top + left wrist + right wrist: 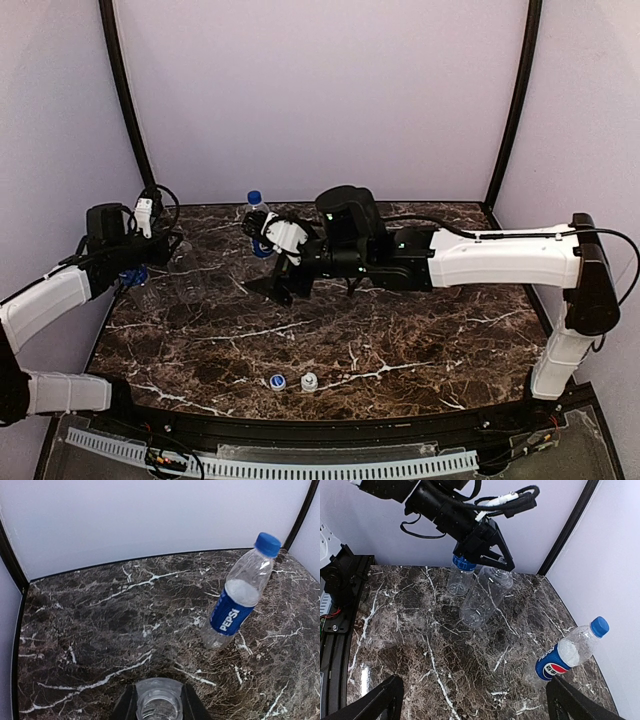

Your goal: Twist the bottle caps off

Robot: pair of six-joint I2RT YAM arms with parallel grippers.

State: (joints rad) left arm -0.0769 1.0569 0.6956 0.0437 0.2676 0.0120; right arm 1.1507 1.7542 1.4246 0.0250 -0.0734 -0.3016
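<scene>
- The left gripper (489,560) is clamped on the neck of the unlabelled bottle (481,599). It holds the bottle tilted, with the base down toward the marble table (420,340) on the table's far left side.
- In the left wrist view the mouth of that bottle sits between the two fingers (125,709). The mouth is open, with no cap on it.
- Just left of the held bottle stands the blue-band bottle (459,580), close to the middle of the left edge. The left gripper hides its top, so I cannot tell whether it is capped.
- The right gripper (474,690) has its jaws spread wide with nothing between them. It hangs over the middle of the table, and the right arm reaches across from the right side.
- The Pepsi bottle (234,607) stands upright near the back edge. It is well apart from the other two bottles and, seen from above, just behind the right gripper.
- The plain blue cap (267,544) is still screwed onto the Pepsi bottle.
- Two loose caps lie side by side near the front edge of the table, well apart from all three bottles. The blue cap with a white top (277,381) is on the left and the white cap (309,381) is just beside it on the right.
- Neither gripper touches the loose caps.
</scene>
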